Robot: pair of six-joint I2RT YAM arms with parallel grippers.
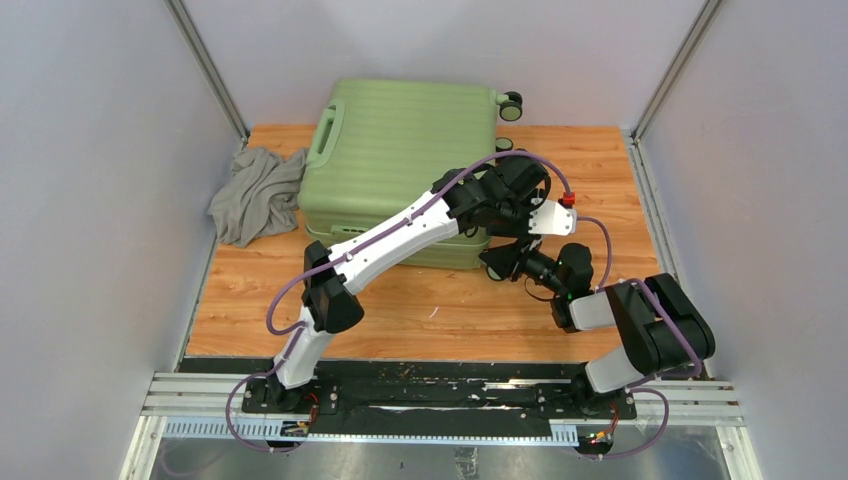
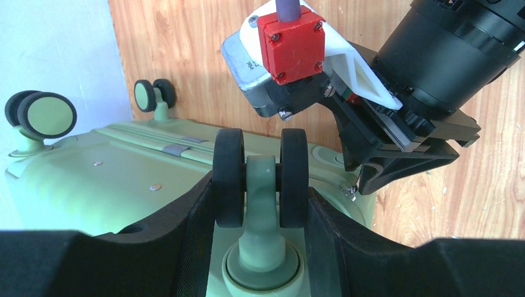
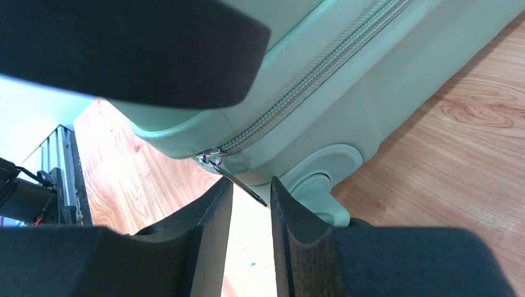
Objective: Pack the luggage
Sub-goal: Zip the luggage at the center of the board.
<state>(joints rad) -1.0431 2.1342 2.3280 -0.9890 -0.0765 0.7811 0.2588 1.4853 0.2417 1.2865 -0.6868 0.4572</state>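
The luggage is a closed light-green ribbed suitcase lying flat at the back of the wooden table. My left gripper reaches over its near right corner. In the left wrist view the left gripper is shut on a black double wheel, one finger pressed against each side. My right gripper is at the suitcase's near right edge. In the right wrist view the right gripper is open by a narrow gap, with the metal zipper pull hanging between its fingertips. The zipper looks closed.
A crumpled grey cloth lies on the table left of the suitcase. Another wheel sticks out at the suitcase's far right corner. A green handle runs along its left side. Grey walls enclose the table on three sides.
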